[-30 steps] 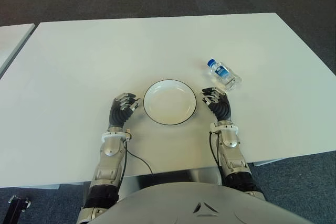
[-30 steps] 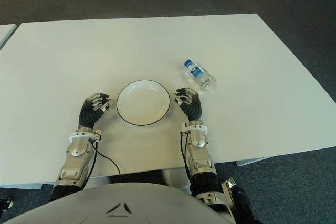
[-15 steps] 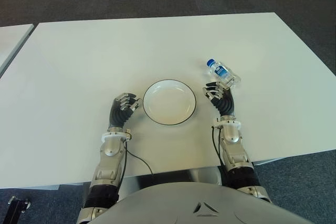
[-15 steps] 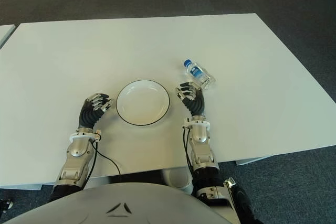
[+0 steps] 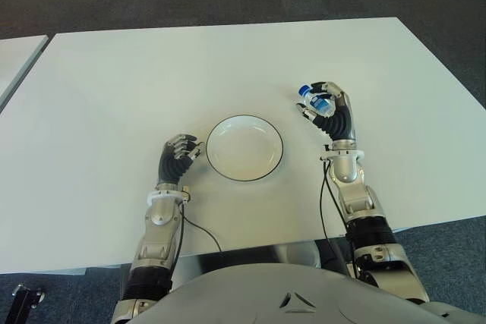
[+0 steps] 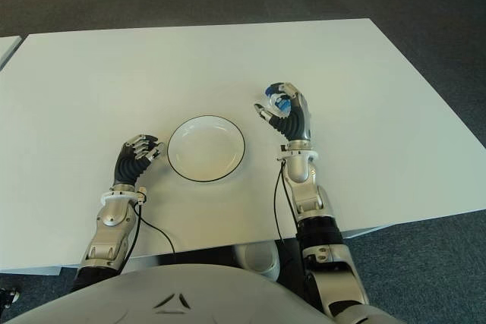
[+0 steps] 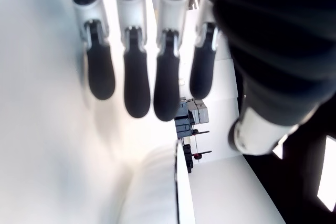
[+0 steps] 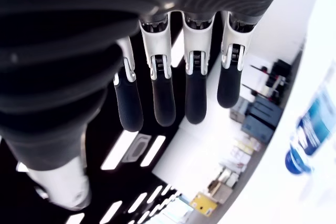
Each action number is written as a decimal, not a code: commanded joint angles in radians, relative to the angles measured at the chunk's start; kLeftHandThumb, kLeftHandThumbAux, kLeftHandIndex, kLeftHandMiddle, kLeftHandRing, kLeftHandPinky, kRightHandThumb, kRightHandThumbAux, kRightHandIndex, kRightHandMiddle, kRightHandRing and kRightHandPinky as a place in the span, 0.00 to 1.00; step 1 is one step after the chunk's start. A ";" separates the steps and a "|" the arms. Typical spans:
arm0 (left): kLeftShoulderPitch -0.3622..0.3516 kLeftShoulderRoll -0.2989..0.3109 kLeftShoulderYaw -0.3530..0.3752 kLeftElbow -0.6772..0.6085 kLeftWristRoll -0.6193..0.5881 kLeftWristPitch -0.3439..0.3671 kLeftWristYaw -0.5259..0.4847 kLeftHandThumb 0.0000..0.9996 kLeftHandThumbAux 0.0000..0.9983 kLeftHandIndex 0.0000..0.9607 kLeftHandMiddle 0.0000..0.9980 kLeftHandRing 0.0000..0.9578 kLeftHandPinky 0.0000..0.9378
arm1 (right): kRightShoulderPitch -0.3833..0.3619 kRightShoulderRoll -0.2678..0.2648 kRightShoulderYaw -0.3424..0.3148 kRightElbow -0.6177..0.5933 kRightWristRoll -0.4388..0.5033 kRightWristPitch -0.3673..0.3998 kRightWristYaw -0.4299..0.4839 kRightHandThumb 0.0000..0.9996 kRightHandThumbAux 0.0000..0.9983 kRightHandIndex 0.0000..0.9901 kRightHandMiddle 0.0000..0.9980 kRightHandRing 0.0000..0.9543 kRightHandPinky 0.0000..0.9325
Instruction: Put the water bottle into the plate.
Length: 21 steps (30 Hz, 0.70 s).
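Blue-capped water bottle (image 5: 318, 102) on its side, right of empty black-rimmed plate (image 5: 244, 147).

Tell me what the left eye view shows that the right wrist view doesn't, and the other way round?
Only the left eye view shows the whole white table, the black-rimmed plate and the left hand beside the plate on its left.

Only the right wrist view shows the right hand's fingers from close by, stretched out and holding nothing, with lights and shelves of the room behind them.

Both show the right hand and the water bottle with its blue cap and label, which lies to the right of the plate, not in it.
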<state>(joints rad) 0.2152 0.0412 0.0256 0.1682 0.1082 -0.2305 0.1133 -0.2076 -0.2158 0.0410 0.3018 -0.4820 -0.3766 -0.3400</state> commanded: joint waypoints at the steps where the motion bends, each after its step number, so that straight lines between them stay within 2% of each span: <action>1: 0.013 -0.007 0.008 0.007 -0.017 0.031 -0.006 0.70 0.72 0.45 0.54 0.55 0.53 | -0.073 -0.052 0.017 0.076 -0.049 0.006 -0.018 0.50 0.66 0.14 0.23 0.24 0.22; 8: 0.020 -0.011 0.011 0.010 -0.041 -0.003 -0.008 0.70 0.72 0.45 0.54 0.55 0.54 | -0.124 -0.086 0.033 0.052 -0.095 0.096 -0.007 0.44 0.58 0.02 0.14 0.14 0.11; 14: 0.024 -0.012 0.011 0.006 -0.053 -0.018 -0.012 0.70 0.72 0.45 0.55 0.55 0.55 | -0.176 -0.098 0.040 0.071 -0.126 0.173 -0.017 0.48 0.50 0.00 0.08 0.08 0.05; 21: 0.033 -0.016 0.009 0.000 -0.060 -0.023 -0.012 0.70 0.72 0.45 0.55 0.55 0.55 | -0.227 -0.106 0.055 0.097 -0.150 0.263 -0.014 0.54 0.42 0.00 0.03 0.03 0.06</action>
<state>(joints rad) 0.2327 0.0293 0.0312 0.1635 0.0562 -0.2557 0.1128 -0.4149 -0.3175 0.0843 0.3833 -0.6171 -0.1578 -0.3585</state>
